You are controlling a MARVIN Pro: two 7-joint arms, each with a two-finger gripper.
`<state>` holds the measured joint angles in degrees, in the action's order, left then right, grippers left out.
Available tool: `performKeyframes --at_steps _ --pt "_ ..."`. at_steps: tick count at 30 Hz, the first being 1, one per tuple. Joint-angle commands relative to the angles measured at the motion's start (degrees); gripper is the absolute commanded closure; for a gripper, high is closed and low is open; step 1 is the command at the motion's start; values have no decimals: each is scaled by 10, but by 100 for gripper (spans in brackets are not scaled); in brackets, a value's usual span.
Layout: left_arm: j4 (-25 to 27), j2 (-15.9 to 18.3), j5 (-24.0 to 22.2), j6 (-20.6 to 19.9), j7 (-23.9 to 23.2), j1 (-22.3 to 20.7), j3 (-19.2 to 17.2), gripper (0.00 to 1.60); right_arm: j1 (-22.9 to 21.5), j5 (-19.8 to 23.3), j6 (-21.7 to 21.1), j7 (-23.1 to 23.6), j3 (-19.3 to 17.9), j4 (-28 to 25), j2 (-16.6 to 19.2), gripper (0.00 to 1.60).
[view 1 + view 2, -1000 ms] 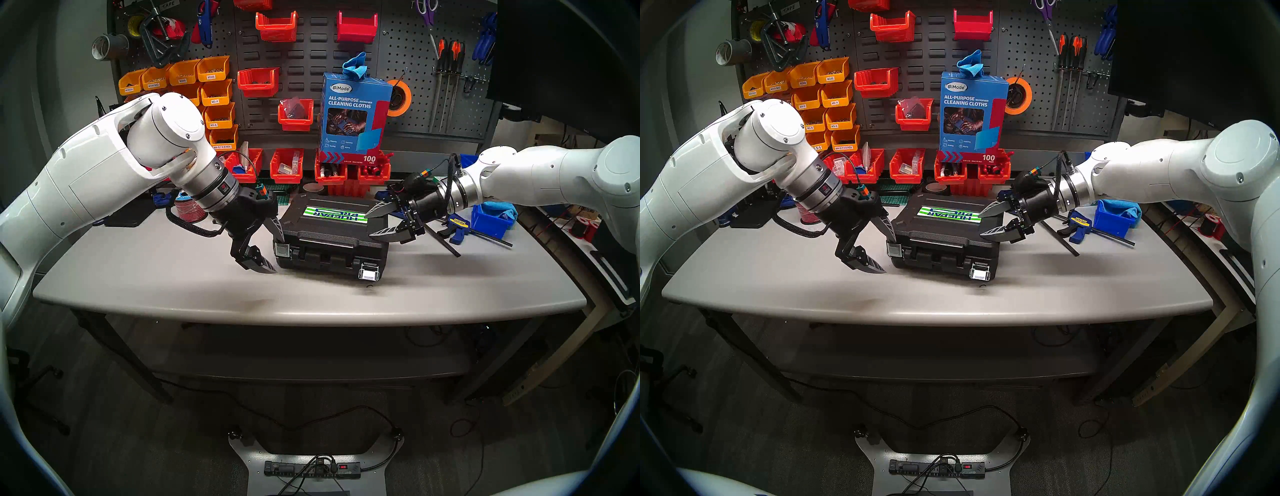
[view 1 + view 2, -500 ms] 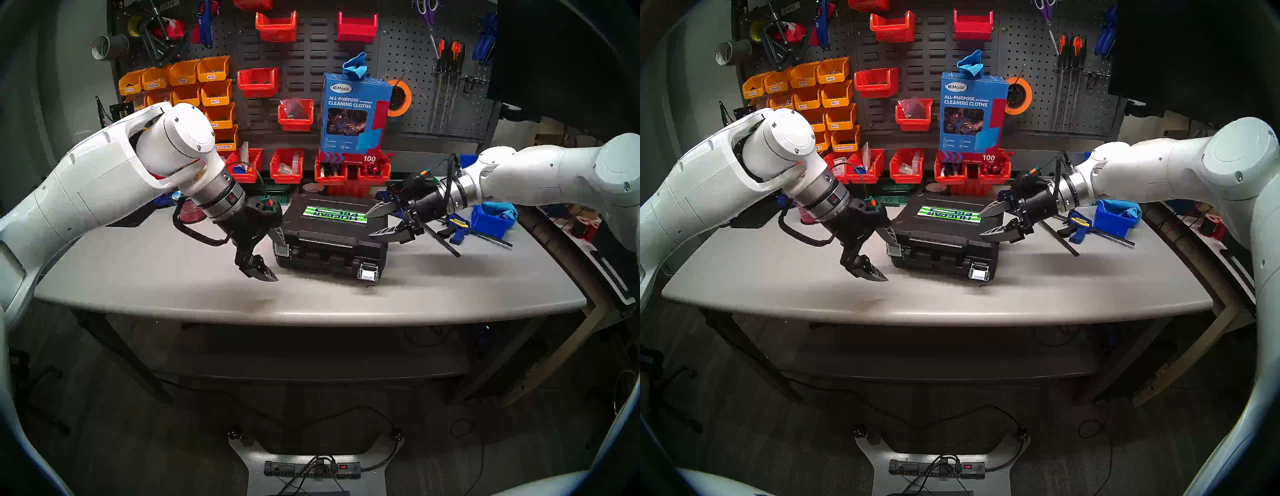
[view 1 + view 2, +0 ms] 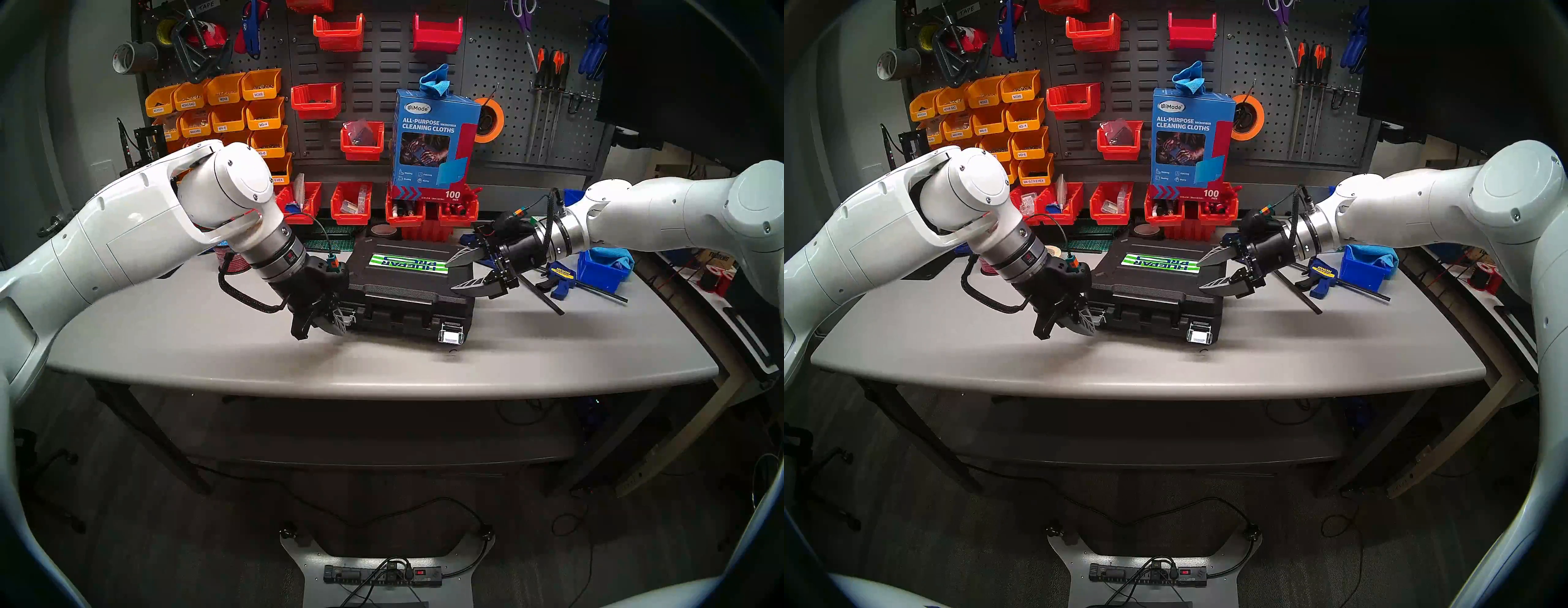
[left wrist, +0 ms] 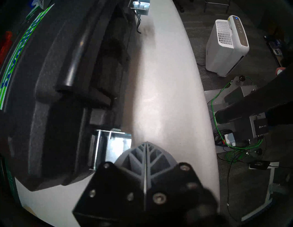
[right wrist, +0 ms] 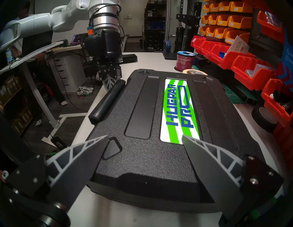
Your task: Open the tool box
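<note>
The black tool box (image 3: 407,288) lies flat on the grey table with its striped label up and its handle (image 3: 399,297) facing me. My left gripper (image 3: 339,325) is shut and empty, its tips at the silver left latch (image 3: 348,316) on the box's front left corner. In the left wrist view the joined fingertips (image 4: 145,143) sit right beside that latch (image 4: 114,142). The right latch (image 3: 451,334) hangs down at the front right corner. My right gripper (image 3: 456,274) is open and hovers over the right end of the lid (image 5: 142,111), holding nothing.
A blue clamp (image 3: 560,278) and a blue bin with a cloth (image 3: 602,269) lie right of the box. A red wire spool (image 3: 231,259) stands behind my left wrist. Red bins (image 3: 352,204) and a cleaning cloths box (image 3: 435,140) line the back.
My left gripper went from wide open to shut and moved down and to the right onto the box's left latch. The right arm and the box have stayed put.
</note>
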<state>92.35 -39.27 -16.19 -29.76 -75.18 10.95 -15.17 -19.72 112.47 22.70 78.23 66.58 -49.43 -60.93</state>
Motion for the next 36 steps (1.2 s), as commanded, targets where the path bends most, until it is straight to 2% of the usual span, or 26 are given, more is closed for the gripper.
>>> performKeyframes --at_steps 1,9,17,24,30,36 --pt "7 3 -5 5 -6 -5 -5 160 40 -30 2 0 36 -18 -9 0" --pt "11 5 -16 8 -5 -7 -16 160 38 -22 5 1 44 -18 -12 0" --pt "9 8 -51 18 -15 -12 -45 160 37 -14 7 2 50 -19 -14 0" --pt "-15 0 -84 23 -9 -9 -72 160 35 -7 10 3 57 -19 -17 0" --pt "-29 -6 -96 31 -9 -6 -80 160 34 -2 13 3 63 -20 -20 0" --pt "-67 -18 -121 38 31 11 -99 160 33 4 15 4 69 -20 -22 0"
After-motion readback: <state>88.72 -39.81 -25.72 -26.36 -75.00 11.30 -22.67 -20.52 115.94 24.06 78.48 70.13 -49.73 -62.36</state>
